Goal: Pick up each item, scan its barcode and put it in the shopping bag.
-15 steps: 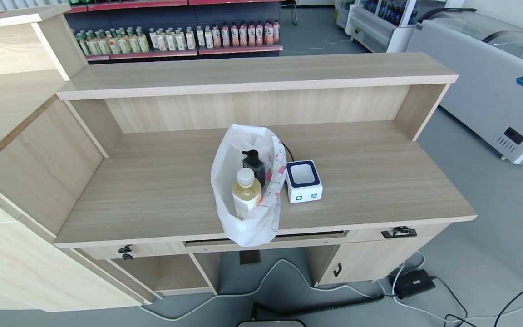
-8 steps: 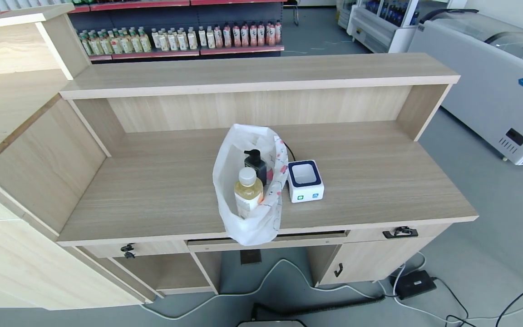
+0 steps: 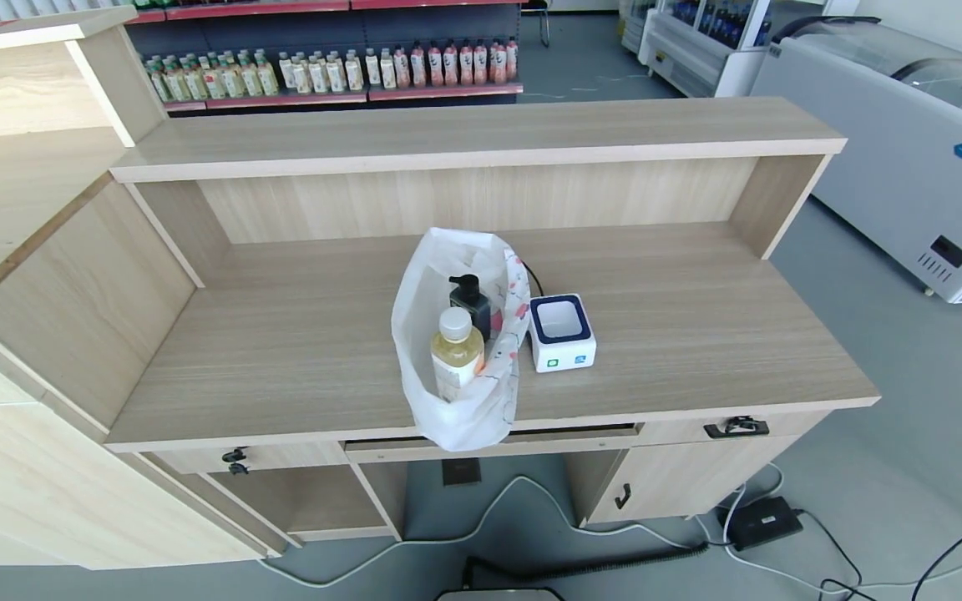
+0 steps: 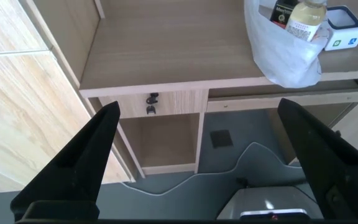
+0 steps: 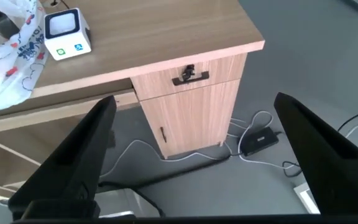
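Two items, a tea bottle (image 3: 454, 359) and a pump bottle (image 3: 471, 302), stand upright inside the shopping bag (image 3: 414, 334), propped by its walls; the scanner (image 3: 562, 334) sits just beside the bag on the worktop (image 3: 281, 351), I judge for short transfers. My left jaws and right jaws hang apart, empty, well back from it

The checkout counter (image 3: 698, 317) is brightly and evenly lit, soft shade is cast beneath its top shelf (image 3: 473, 133), and pale glare is carried by the chest freezer lid (image 3: 949, 75).
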